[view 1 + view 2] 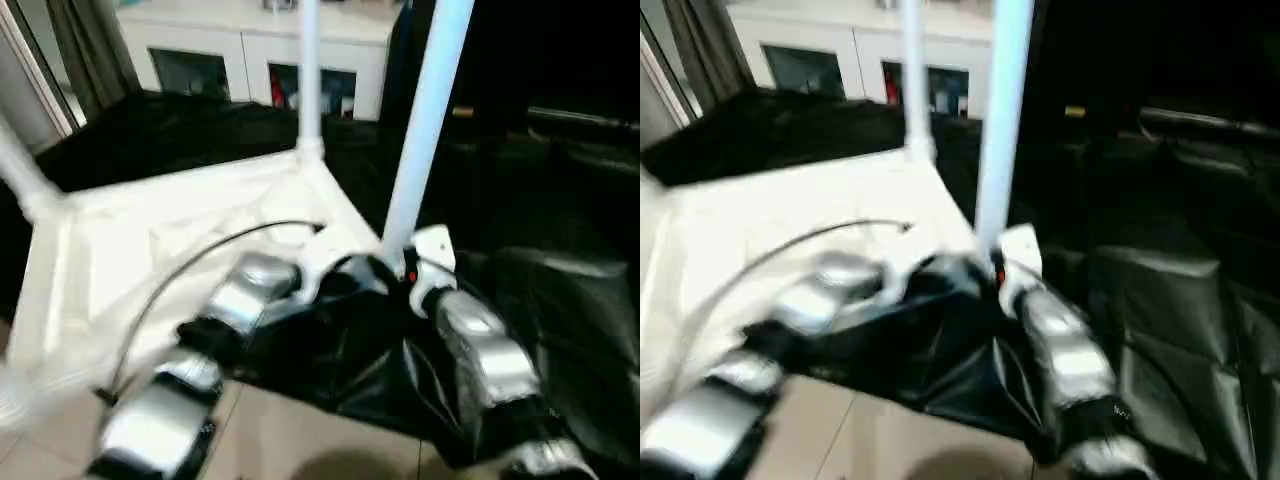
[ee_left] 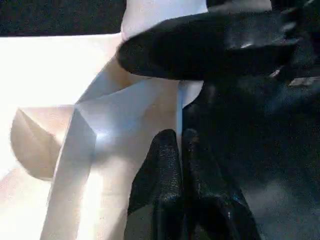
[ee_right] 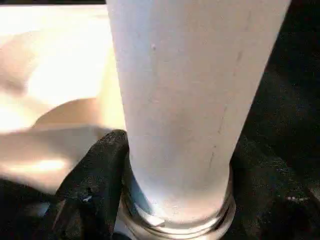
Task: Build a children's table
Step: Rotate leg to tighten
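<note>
Silver forearms fill the foreground of the head views, reaching toward the children's table [image 1: 190,240], which lies upside down on the black-draped table [image 1: 560,300], its ribbed underside facing up. Three legs show rising from corner sockets: a near leg [image 1: 425,120] at the closest corner, a far leg [image 1: 309,70] behind it, and a third leg [image 1: 22,170] at the robot's left. Behind stands a white cabinet [image 1: 260,60] with glass doors and coloured items inside, too blurred to name. At the near leg's base, the right gripper [image 1: 395,268] has its fingers spread around the tube, one black finger [image 3: 95,185] against it. Just beside, the left gripper [image 2: 181,150] has its fingers closed on the thin rim at the table's edge.
</note>
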Available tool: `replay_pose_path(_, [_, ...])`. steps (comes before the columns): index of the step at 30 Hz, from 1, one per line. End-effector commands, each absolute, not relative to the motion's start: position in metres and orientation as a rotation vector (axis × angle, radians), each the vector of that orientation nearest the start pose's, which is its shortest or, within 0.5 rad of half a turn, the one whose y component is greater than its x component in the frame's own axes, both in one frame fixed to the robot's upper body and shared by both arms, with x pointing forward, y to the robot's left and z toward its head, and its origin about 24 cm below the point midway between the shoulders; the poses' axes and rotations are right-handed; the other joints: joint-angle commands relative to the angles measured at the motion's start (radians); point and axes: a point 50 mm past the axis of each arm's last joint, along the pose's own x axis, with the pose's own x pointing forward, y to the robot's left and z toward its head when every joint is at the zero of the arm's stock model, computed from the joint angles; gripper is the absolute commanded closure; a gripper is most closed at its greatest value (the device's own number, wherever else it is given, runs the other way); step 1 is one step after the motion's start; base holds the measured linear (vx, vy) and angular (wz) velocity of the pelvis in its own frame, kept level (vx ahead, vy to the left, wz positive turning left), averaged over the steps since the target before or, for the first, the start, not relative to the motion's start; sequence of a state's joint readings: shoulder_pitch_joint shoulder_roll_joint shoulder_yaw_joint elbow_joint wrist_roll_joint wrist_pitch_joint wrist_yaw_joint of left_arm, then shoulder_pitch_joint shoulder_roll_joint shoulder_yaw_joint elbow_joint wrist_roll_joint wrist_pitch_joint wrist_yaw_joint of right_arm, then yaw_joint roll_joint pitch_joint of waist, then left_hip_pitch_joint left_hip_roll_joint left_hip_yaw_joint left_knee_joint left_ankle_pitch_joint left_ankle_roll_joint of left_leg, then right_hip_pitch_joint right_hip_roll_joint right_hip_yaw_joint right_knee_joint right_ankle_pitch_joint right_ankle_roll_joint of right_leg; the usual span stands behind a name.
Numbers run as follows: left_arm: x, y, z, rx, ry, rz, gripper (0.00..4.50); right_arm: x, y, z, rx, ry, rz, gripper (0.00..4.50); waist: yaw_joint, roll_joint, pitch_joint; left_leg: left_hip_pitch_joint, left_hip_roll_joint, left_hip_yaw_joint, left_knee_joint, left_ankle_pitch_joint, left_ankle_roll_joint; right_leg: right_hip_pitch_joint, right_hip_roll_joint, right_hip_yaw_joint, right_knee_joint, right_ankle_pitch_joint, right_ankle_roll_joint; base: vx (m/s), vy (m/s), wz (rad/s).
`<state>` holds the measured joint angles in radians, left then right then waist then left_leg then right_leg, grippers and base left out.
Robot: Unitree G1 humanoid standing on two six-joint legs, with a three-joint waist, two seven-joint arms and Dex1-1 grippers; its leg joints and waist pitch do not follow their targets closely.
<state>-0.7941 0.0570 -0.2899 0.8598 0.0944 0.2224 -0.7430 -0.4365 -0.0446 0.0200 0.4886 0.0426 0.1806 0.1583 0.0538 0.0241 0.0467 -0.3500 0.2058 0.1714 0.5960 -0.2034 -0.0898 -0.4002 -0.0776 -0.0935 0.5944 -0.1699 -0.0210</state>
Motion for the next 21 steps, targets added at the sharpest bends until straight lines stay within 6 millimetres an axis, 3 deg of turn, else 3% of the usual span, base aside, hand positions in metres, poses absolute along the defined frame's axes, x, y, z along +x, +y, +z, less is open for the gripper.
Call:
replay_pose_path(1, [0.353,0.043,0.053,0.380,0.444,-0.953,4.50,0.322,-0.099,0.017,-0.013,0.326,0.261,1.84,-0.002,-0.003,-0.065,0.000,0.010,-0.003,-0.069,-0.141,0.038,0.054,-0.063,0.049,-0.084,-0.307,-0.151,0.000,0.000,0.00])
replay_pose_path(2, [0.353,0.042,0.052,0.384,0.445,-0.959,4.50,0.323,-0.090,0.020,-0.037,0.306,0.311,1.84,0.000,0.006,-0.065,-0.002,0.011,-0.004,-0.068,-0.131,0.041,0.055,-0.063,0.049,-0.080,-0.267,-0.161,0.000,0.000,0.00])
replay_pose_path(4, [0.351,0.043,0.050,0.386,0.453,-0.990,4.50,0.323,-0.079,0.028,-0.038,0.258,0.385,1.84,-0.002,-0.001,-0.068,-0.006,0.011,-0.003,-0.067,-0.125,0.054,0.061,-0.062,0.049,-0.076,-0.218,-0.174,0.000,0.000,0.00])
replay_pose_path(6, [0.350,0.044,0.048,0.382,0.464,-1.006,4.50,0.324,-0.076,0.033,-0.020,0.228,0.414,1.29,-0.003,0.002,-0.068,-0.006,0.012,-0.003,-0.067,-0.119,0.068,0.061,-0.062,0.049,-0.074,-0.195,-0.187,0.000,0.000,0.00])
replay_pose_path(10, [0.346,0.053,0.044,0.385,0.457,-1.082,4.50,0.325,-0.095,0.040,0.024,0.182,0.426,1.02,-0.005,-0.003,-0.066,-0.008,0.012,-0.003,-0.068,-0.135,0.078,0.065,-0.063,0.048,-0.076,-0.212,-0.190,0.000,0.000,0.00])
replay_pose_path(14, [0.343,0.062,0.042,0.427,0.457,-1.156,4.50,0.319,-0.110,0.041,-0.013,0.205,0.598,0.63,-0.006,0.000,-0.064,-0.006,0.015,-0.002,-0.067,-0.148,0.096,0.065,-0.063,0.048,-0.077,-0.222,-0.192,0.000,0.000,0.00])
replay_pose_path(18, [0.332,0.075,0.044,0.409,0.474,-1.320,4.50,0.307,-0.131,0.046,-0.072,0.213,0.772,0.63,-0.005,-0.003,-0.063,-0.008,0.019,-0.003,-0.069,-0.156,0.101,0.068,-0.065,0.049,-0.078,-0.234,-0.200,0.000,0.000,0.00])
replay_pose_path(21, [0.324,0.080,0.047,0.405,0.462,-1.437,4.50,0.301,-0.139,0.048,-0.087,0.228,0.842,0.63,-0.003,0.000,-0.063,-0.005,0.023,-0.004,-0.069,-0.160,0.104,0.063,-0.068,0.051,-0.075,-0.232,-0.210,0.000,0.000,0.00])
